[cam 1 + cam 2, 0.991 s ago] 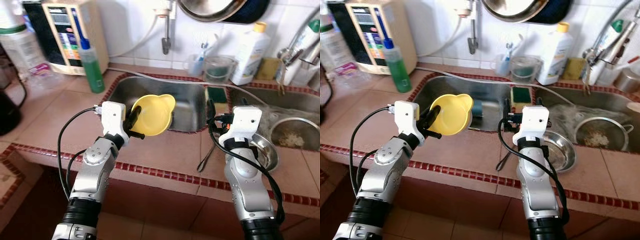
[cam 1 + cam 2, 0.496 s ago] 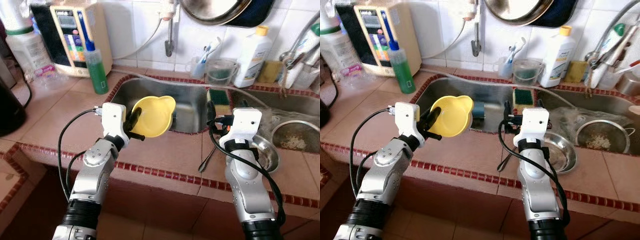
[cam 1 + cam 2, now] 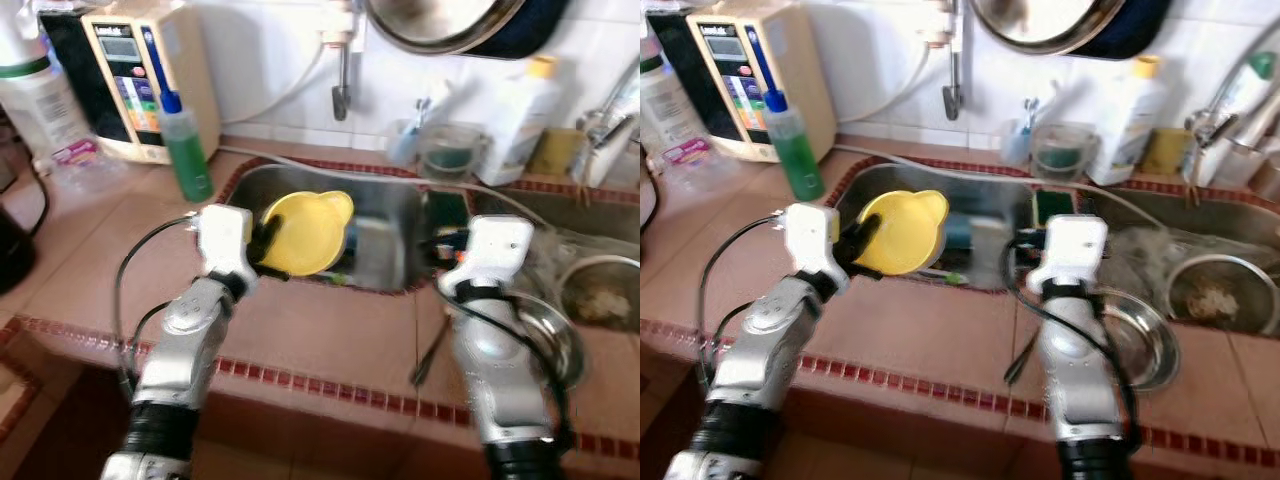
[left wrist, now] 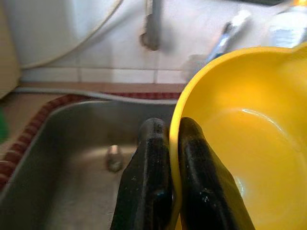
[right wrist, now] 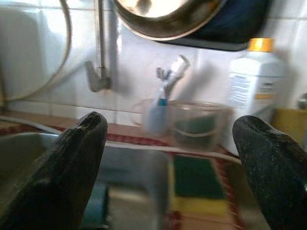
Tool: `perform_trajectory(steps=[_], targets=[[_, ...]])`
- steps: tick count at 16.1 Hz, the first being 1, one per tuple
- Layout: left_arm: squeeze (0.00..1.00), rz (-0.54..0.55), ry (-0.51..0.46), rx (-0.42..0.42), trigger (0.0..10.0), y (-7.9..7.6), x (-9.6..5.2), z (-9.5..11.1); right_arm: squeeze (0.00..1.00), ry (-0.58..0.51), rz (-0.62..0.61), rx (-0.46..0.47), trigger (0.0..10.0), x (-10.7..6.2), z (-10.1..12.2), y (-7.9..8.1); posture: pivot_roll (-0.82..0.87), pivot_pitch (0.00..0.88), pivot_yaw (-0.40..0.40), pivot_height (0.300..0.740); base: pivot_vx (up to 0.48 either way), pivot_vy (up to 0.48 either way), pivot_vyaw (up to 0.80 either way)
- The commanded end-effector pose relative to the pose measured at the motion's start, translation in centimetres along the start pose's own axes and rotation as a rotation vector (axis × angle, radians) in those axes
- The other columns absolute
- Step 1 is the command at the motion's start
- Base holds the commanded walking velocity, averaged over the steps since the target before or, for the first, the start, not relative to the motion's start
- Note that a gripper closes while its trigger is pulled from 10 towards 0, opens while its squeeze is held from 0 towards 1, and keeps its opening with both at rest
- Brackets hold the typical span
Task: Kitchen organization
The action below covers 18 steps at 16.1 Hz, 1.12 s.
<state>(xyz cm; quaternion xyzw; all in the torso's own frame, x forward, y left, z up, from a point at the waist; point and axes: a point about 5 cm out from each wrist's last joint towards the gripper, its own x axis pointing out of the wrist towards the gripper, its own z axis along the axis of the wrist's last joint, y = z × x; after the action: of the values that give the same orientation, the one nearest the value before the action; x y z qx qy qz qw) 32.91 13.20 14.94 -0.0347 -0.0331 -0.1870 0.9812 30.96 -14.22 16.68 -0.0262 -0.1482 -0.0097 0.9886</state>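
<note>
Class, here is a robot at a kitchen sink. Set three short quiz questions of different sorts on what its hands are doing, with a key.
1. True or false: the left hand grips the yellow bowl by its rim.
2. The right hand is: A open, B shut on a sponge, C shut on a spoon.
3. What colour is the liquid in the bottle left of the sink?

Key: 1 true; 2 A; 3 green.
</note>
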Motion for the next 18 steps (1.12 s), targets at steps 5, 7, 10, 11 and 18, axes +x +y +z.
perform_trajectory(steps=[5, 7, 10, 11, 18], targets=[[0.00, -0.036, -0.025, 0.000, 10.0, -0.9, 0.4, 0.8, 0.00, -0.004, -0.027, -0.009, 10.0, 0.0, 0.3, -1.0, -0.18, 0.000, 0.045, 0.740, 0.302, 0.000, 0.00], [0.00, -0.036, -0.024, 0.001, 10.0, -0.9, 0.4, 0.8, 0.00, -0.003, -0.024, -0.010, 10.0, 0.0, 0.3, -1.0, -0.18, 0.000, 0.047, 0.740, 0.304, 0.000, 0.00], [0.00, -0.009, -0.001, 0.044, 10.0, -0.6, 0.4, 0.5, 0.00, 0.077, -0.032, -0.023, 10.0, -0.3, -0.8, -1.2, -0.18, 0.000, 0.057, 0.740, 0.000, 0.000, 0.00], [0.00, -0.006, 0.037, 0.072, 10.0, -0.2, 0.5, 0.3, 0.00, 0.111, -0.040, -0.026, 10.0, -0.4, -1.2, -1.2, -0.19, 0.008, 0.063, 0.740, 0.000, 0.000, 0.00], [0.00, 0.007, 0.209, 0.220, 10.0, 3.0, 1.7, -0.5, 0.00, 0.209, -0.021, -0.043, 10.0, -3.4, -2.1, -1.6, -0.23, 0.065, 0.138, 0.740, 0.000, 0.000, 0.00]])
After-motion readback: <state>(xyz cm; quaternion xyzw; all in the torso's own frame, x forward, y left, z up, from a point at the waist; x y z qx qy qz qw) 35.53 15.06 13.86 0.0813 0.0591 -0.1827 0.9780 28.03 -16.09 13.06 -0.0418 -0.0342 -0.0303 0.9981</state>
